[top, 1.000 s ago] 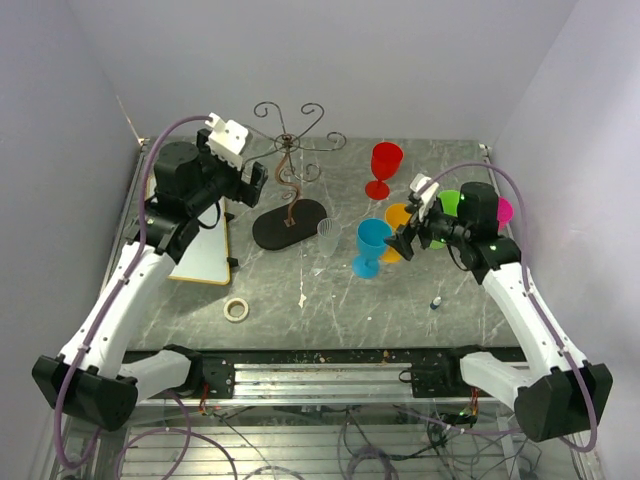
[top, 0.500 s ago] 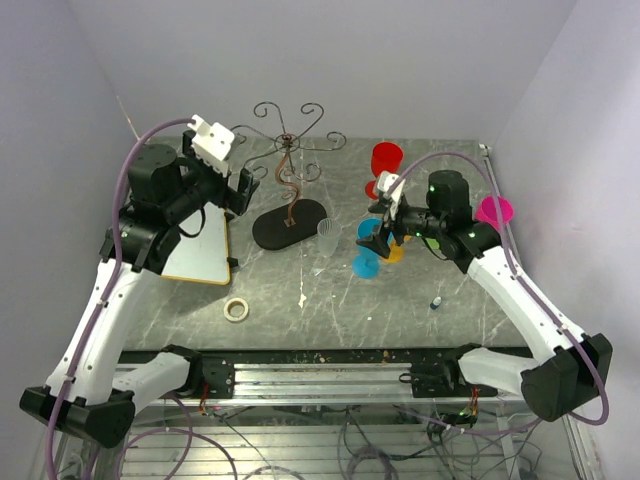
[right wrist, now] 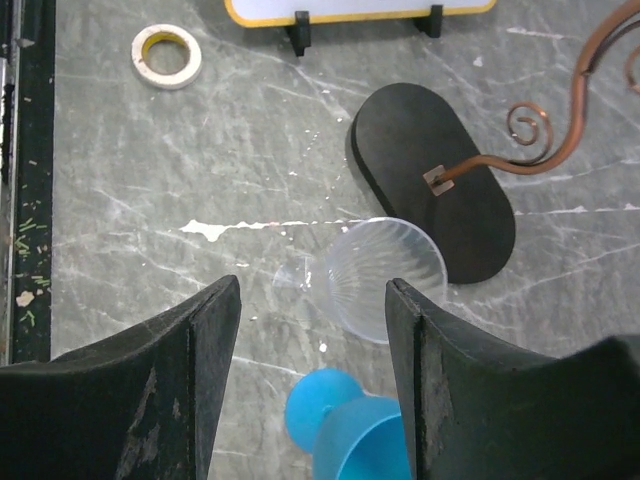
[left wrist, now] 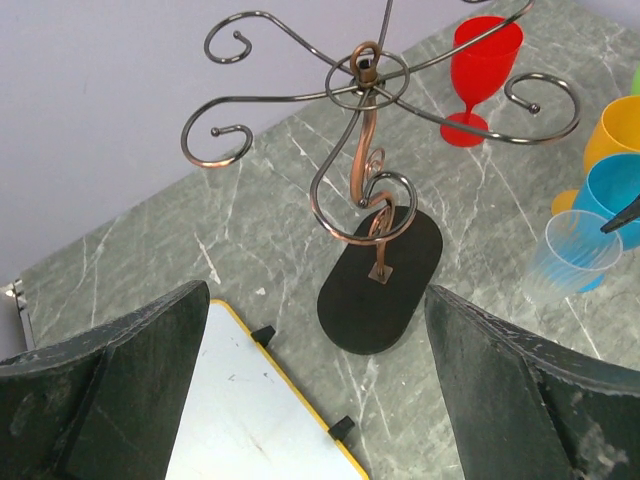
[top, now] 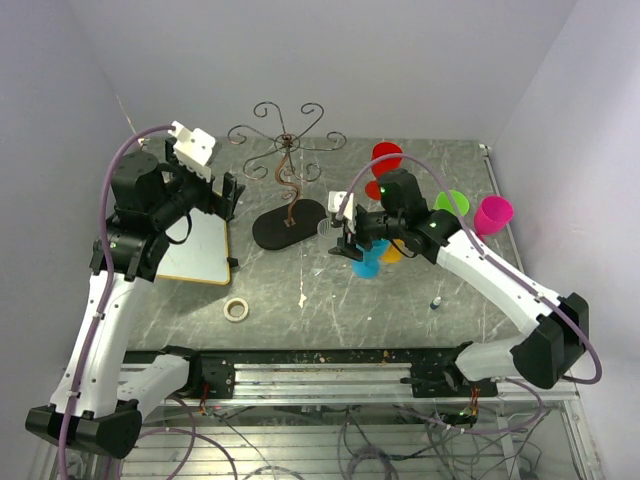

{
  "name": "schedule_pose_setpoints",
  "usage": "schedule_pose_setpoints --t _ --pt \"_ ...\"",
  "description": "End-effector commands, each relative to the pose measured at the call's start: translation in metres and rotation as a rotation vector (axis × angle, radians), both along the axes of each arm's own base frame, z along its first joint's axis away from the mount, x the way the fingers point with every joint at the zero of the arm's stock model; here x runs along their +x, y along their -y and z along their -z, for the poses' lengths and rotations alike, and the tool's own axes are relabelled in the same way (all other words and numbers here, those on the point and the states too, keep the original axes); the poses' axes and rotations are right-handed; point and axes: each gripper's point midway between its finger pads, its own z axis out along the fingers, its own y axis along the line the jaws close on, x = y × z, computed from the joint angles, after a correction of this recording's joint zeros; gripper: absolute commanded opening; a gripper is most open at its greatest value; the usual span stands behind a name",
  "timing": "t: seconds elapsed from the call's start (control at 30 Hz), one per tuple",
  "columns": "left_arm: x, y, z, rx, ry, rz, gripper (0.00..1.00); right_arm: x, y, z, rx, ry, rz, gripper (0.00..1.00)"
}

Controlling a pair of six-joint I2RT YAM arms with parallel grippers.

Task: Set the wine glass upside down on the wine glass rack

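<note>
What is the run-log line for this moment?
phase: pre-grasp | right fingers: open, not yet around clear wine glass | left fingers: open, facing wine glass rack | glass: upright on table

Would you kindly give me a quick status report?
Left gripper open, facing rack. Right gripper open over upright clear wine glass. Blue glass close beside.

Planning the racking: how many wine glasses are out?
6: clear by the rack base, blue and orange right of it, red at the back, green and pink far right. The right arm may hide others.
</note>
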Motion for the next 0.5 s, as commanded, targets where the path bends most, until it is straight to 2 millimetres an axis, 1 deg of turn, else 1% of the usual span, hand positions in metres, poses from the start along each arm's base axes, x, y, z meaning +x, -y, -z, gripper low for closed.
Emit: schedule_pose_setpoints --t 0.0,0.1,0.23,0.4,0.47 --pt "-0.004 0.001 -0.004 -0.025 0.018 0.031 0.99 -0.003 -0.005 0.006 -0.062 0.021 -0.034 0.58" --pt "-0.004 0.000 -0.004 -0.024 0.019 0.026 0.99 -0.001 -0.007 0.014 -0.100 0.028 -0.034 0.56" --pt "-0.007 0.004 0.000 -0.024 0.013 0.054 0.99 0.002 -0.010 0.021 -0.140 0.035 -0.038 0.52" --pt "-0.009 0.002 0.003 -0.018 0.012 0.049 0.99 0.003 -0.010 0.025 -0.203 0.038 -0.055 0.39" --pt "-0.008 0.001 0.003 -0.014 0.013 0.043 0.99 0.002 -0.009 0.031 -0.239 0.025 -0.069 0.34"
